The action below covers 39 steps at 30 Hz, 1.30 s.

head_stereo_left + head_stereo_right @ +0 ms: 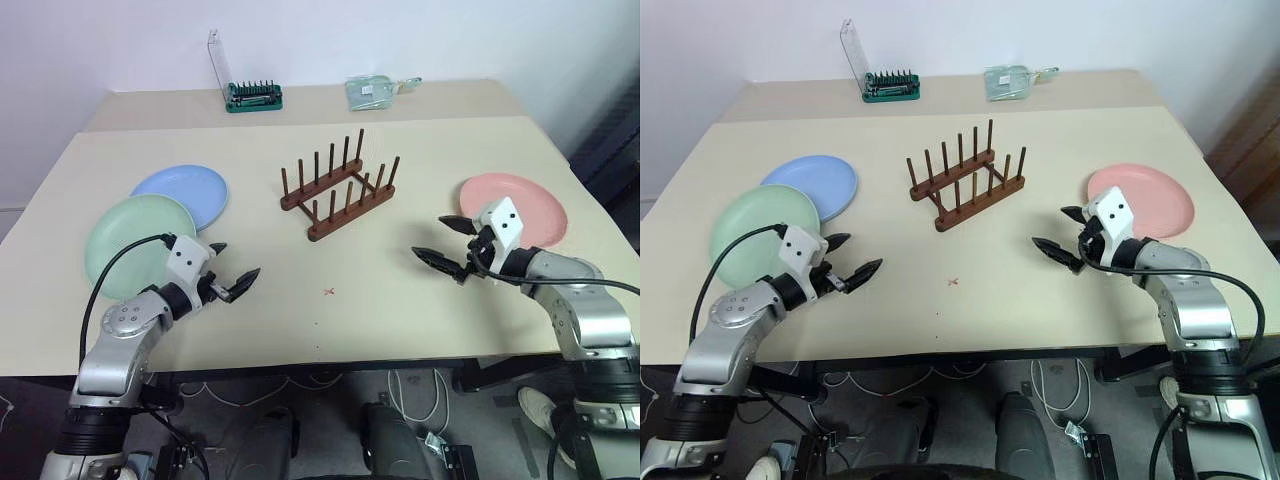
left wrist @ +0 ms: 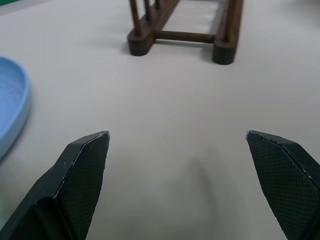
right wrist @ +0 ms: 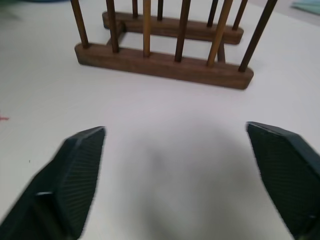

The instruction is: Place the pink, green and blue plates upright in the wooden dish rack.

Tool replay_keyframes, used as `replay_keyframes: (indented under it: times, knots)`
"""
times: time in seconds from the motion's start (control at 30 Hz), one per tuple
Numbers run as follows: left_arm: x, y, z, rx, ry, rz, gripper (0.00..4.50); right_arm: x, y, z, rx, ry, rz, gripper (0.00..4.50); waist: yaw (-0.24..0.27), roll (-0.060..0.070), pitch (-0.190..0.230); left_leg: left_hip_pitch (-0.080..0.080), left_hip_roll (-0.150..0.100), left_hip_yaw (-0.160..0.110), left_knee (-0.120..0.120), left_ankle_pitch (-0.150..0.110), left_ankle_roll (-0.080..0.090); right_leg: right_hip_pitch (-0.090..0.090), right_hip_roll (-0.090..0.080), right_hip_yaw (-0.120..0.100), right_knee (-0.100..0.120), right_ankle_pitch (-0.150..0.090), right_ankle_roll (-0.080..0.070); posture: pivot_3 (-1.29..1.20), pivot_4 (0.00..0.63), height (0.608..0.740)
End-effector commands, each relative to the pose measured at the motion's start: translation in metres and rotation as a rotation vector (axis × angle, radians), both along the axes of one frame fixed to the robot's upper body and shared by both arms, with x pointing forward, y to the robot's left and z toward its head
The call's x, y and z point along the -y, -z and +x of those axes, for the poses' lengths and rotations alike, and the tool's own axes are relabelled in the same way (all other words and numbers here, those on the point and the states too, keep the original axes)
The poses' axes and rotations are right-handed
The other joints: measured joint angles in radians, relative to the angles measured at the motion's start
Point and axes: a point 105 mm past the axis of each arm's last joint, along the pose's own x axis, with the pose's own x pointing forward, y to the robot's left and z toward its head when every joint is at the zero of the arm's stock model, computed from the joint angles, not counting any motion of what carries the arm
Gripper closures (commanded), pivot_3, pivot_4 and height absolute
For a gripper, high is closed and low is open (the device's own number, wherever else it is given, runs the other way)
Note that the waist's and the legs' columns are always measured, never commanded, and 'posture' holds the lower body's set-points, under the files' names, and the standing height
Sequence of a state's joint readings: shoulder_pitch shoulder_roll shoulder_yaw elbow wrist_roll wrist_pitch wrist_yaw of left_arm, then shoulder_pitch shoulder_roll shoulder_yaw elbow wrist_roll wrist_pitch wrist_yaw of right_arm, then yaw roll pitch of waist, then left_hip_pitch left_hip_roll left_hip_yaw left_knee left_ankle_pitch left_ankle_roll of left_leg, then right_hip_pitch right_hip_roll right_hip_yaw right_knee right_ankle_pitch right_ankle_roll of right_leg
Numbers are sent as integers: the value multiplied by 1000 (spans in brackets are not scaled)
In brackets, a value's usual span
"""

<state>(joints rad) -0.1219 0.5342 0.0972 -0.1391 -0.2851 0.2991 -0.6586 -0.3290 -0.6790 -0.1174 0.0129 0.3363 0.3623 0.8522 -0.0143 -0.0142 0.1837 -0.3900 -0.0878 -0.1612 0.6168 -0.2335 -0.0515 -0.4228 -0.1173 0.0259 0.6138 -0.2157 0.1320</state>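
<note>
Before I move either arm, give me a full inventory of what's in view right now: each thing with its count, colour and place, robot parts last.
pink plate: 1, salmon pink, flat on the table's right side, beside the right gripper.
green plate: 1, mint green, flat at the left, overlapping the blue one.
blue plate: 1, light blue, flat at the left, partly under the green plate.
wooden dish rack: 1, dark brown, table centre, no plates in it.
table: 1, beige.
tray of metal bits: 1, green, clear lid raised, far edge.
clear packet: 1, greenish, far edge.
left gripper: 1, black fingers, open, holding nothing.
right gripper: 1, black fingers, open, holding nothing.
</note>
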Motion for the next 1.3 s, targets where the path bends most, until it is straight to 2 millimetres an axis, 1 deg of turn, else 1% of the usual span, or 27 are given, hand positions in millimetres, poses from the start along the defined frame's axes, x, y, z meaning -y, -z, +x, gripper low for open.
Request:
replay_keyframes:
  times: [0.03, 0.17, 0.33, 0.47, 0.57, 0.7, 0.8, 0.87, 0.9, 1.0, 1.17, 1.23, 1.3]
  knots:
    - [-3, -15, -2, 56, 3, 15, 0, -8, -12, 1, 66, -32, 0, 44, 0, 0, 0, 0, 0, 0, 0, 0, 0, 0, 0, 0, 0, 0, 0, 0, 150, 740]
    - [-1, -13, -2, 57, -1, 27, 0, -11, -12, 8, 85, -37, -2, 44, 0, 0, 0, 0, 0, 0, 0, 0, 0, 0, 0, 0, 0, 0, 0, 0, 150, 740]
    - [4, -11, -3, 53, 11, 30, 0, -13, -12, 10, 95, -42, 4, 44, 2, 0, 0, 0, 0, 0, 0, 0, 0, 0, 0, 0, 0, 0, 0, 0, 150, 740]
    - [19, -10, 0, 49, 63, 22, 0, -16, -11, 8, 96, -51, 7, 44, 2, 0, 0, 0, 0, 0, 0, 0, 0, 0, 0, 0, 0, 0, 0, 0, 150, 740]
    - [33, -4, 9, 26, 85, 11, 0, -22, -12, 9, 106, -67, 13, 44, 3, 0, 0, 0, 0, 0, 0, 0, 0, 0, 0, 0, 0, 0, 0, 0, 150, 740]
    - [54, 7, 23, 11, 123, 45, 0, -33, -13, 6, 116, -90, 27, 44, 0, 0, 0, 0, 0, 0, 0, 0, 0, 0, 0, 0, 0, 0, 0, 0, 150, 740]
    - [66, 10, 46, 14, 82, 56, 0, -36, -13, 6, 122, -85, 32, 44, 2, 0, 0, 0, 0, 0, 0, 0, 0, 0, 0, 0, 0, 0, 0, 0, 150, 740]
    - [75, 17, 58, -24, 72, 53, 0, -37, -14, 4, 129, -78, 38, 44, 3, 0, 0, 0, 0, 0, 1, 0, 0, 0, 0, 0, 0, 0, 0, 0, 150, 740]
    - [83, 17, 60, -33, 102, 47, 0, -38, -15, 3, 134, -71, 41, 44, 2, 0, 0, 0, -1, 0, 1, 0, 0, 0, 0, 0, 0, 0, 0, 0, 150, 740]
    - [98, 17, 63, -40, 170, 44, 0, -41, -18, -2, 143, -63, 54, 44, 1, 0, 0, 0, -1, 0, 2, 0, 0, 0, 0, 0, 0, 0, 0, 0, 150, 740]
    - [113, 25, 69, -56, 231, 80, 0, -42, -14, -11, 129, -39, 62, 44, 3, 0, 0, 0, -1, 0, 3, 0, 0, 1, 0, 0, 1, 0, 1, 0, 150, 740]
    - [124, 29, 70, -70, 269, 101, 0, -47, -13, -16, 123, -43, 64, 44, 6, 0, 0, 0, -1, -1, 4, 0, 0, 2, 0, 0, 1, 0, 1, 0, 150, 740]
    - [127, 33, 75, -89, 263, 96, 0, -51, -14, -16, 125, -44, 67, 44, 7, 0, 0, 0, -1, -1, 6, 0, 1, 3, 0, -1, 0, 0, 1, 0, 150, 740]
